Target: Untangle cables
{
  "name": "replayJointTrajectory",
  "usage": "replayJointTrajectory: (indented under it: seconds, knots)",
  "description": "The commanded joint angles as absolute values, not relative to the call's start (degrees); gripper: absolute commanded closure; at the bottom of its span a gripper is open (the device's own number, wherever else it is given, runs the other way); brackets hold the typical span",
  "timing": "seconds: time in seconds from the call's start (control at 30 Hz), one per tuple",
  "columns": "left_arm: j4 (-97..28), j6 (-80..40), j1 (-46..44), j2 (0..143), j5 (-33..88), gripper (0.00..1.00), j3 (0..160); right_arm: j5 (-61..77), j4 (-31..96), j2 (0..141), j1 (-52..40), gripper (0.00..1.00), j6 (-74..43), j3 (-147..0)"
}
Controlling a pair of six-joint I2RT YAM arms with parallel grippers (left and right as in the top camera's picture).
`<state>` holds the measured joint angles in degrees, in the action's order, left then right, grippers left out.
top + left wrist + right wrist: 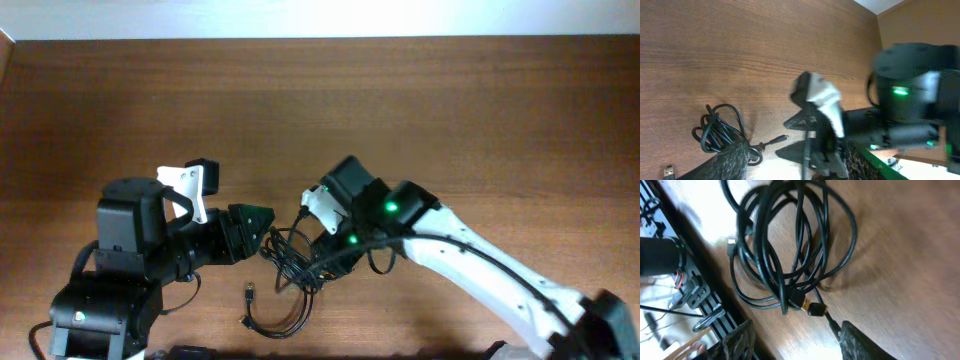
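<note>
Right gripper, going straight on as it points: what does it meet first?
Probably the plug of the cables, lying just ahead of the open right gripper; the coiled loops lie beyond. Its height above them is unclear.

Nothing legible — no text, label, brand or number can be read; all three views alike

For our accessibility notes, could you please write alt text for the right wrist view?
A tangled bundle of thin black cables lies in overlapping loops on a brown wooden table, with a gold-tipped plug at its lower edge. The right pincer stands open just below the bundle, its dark fingers along the bottom edge.
</note>
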<state>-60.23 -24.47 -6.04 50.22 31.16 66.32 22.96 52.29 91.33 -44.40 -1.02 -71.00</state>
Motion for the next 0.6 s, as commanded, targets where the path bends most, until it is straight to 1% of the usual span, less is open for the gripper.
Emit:
replayJointTrajectory:
  seconds: [0.0,0.1,0.2,0.23,0.33,0.37,0.4,0.57]
  knots:
    - [-60.10,-23.07,-6.35,50.13,30.35,0.37,66.81,31.62,51.22,97.86,-44.69,0.50,-0.23,-70.32]
    - [-60.12,-23.05,-6.35,50.13,30.35,0.36,66.81,35.05,49.80,101.45,-44.80,0.48,-0.21,-70.32]
    - [-60.10,-23.05,-6.35,50.13,30.33,0.36,66.81,35.57,47.11,101.62,-46.65,0.49,-0.21,-70.30]
    - [-60.10,-23.05,-6.35,50.13,30.33,0.36,66.81,35.55,46.30,101.62,-47.35,0.50,-0.23,-70.30]
    - [-60.10,-23.05,-6.35,50.13,30.35,0.36,66.81,35.27,42.13,101.65,-50.61,0.59,-0.21,-70.28]
    - [-60.12,-23.05,-6.35,50.13,30.35,0.36,66.81,34.83,41.30,101.65,-51.27,0.59,-0.23,-70.28]
    - [-60.12,-23.05,-6.35,50.13,30.35,0.36,66.81,33.04,40.56,101.65,-52.03,0.96,-0.25,-70.28]
    - [-60.12,-23.05,-6.35,50.13,30.30,0.35,66.81,31.03,39.99,101.62,-51.55,0.96,-0.27,-70.30]
